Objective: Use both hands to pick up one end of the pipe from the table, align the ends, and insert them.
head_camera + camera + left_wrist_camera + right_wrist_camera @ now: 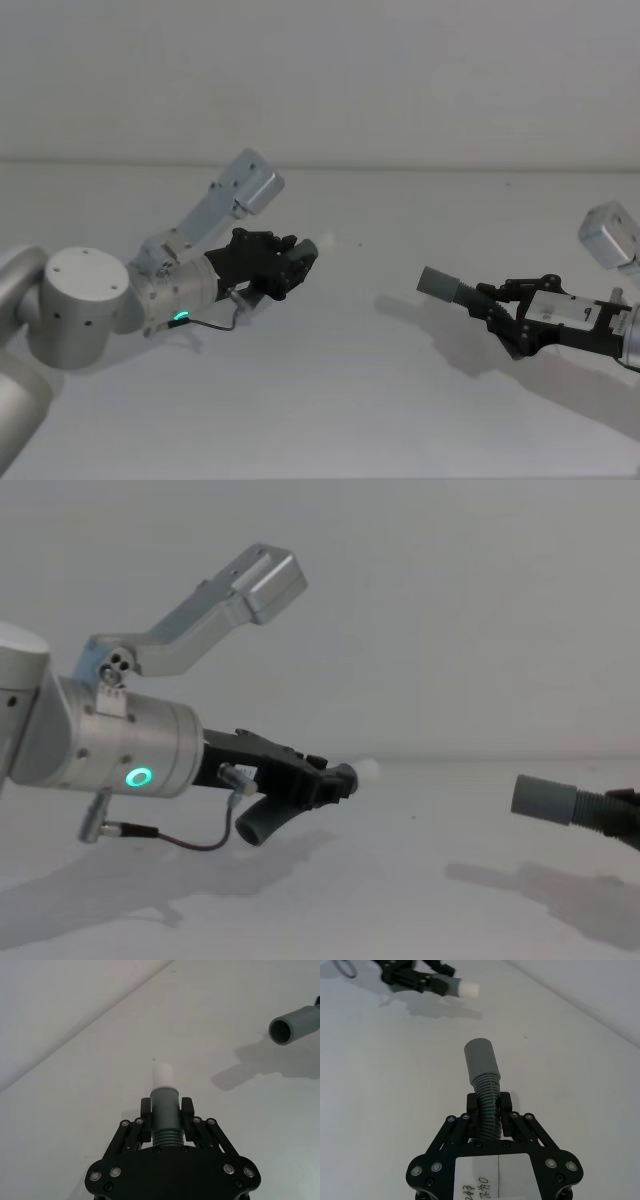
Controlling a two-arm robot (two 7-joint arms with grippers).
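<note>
The short hose piece (165, 1127) is dark grey and ribbed, with a smooth grey collar and a narrow white tip (163, 1076). The left gripper (166, 1110) holds it, jaws pinching the collar from both sides. In the chest view its curved tail (262, 825) hangs below the black fingers. The longer hose piece (488, 1097) is ribbed too and ends in a smooth grey cuff (481, 1062) with an open round mouth. The right gripper (488, 1105) has its jaws closed on the ribbed part just behind that cuff.

Both pieces are held above the table (330, 400), each with its shadow on the surface beneath. The white tip and the cuff point roughly toward each other and are well apart, the short piece on the left and the longer one on the right.

The table is plain matte white. Behind it stands a bare pale wall (400, 80). A green light (138, 777) glows on the silver left wrist.

A white sticker (497, 1177) on the right gripper carries handwriting too small to read.
</note>
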